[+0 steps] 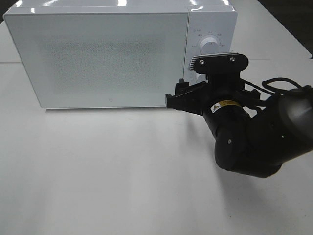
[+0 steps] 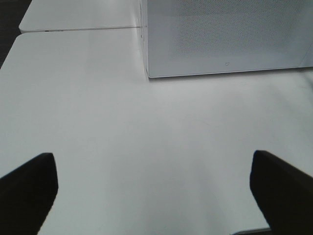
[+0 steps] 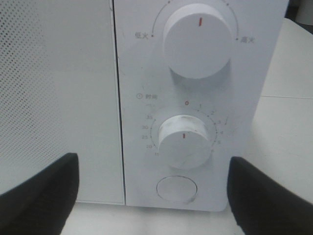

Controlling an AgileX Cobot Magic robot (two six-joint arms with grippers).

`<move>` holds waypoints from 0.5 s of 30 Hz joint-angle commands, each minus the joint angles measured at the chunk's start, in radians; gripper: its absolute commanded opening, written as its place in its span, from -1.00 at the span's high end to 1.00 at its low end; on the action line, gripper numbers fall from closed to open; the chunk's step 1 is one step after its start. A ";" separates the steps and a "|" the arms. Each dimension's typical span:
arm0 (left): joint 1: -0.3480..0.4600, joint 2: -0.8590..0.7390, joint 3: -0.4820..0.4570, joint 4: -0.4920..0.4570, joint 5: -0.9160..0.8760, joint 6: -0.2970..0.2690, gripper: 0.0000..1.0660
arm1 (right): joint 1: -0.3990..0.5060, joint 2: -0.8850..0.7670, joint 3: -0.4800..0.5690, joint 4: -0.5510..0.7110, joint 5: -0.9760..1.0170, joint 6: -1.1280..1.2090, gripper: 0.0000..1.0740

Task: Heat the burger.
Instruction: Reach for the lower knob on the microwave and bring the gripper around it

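The right gripper [image 3: 151, 196] has its black jaws spread wide, and the lower round white knob [image 3: 183, 142] of the white box-shaped microwave oven [image 1: 107, 54] sits just ahead between them. The left gripper [image 2: 154, 196] is spread wide too, with only flat white table [image 2: 146, 137] between its jaws. I cannot tell where the burger is.

We count one microwave [image 1: 98, 54], two knobs, namely an upper dial [image 3: 197, 40] and a lower dial [image 3: 185, 143], and one round button [image 3: 177, 189].
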 commanded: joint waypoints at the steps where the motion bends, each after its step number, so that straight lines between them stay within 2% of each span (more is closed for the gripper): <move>1: 0.004 -0.023 0.001 0.000 0.001 -0.006 -0.88 | -0.023 0.017 -0.031 -0.029 0.022 0.004 -0.40; 15: 0.004 -0.023 0.001 0.000 0.001 -0.006 -0.88 | -0.093 0.068 -0.108 -0.074 0.048 0.004 -0.40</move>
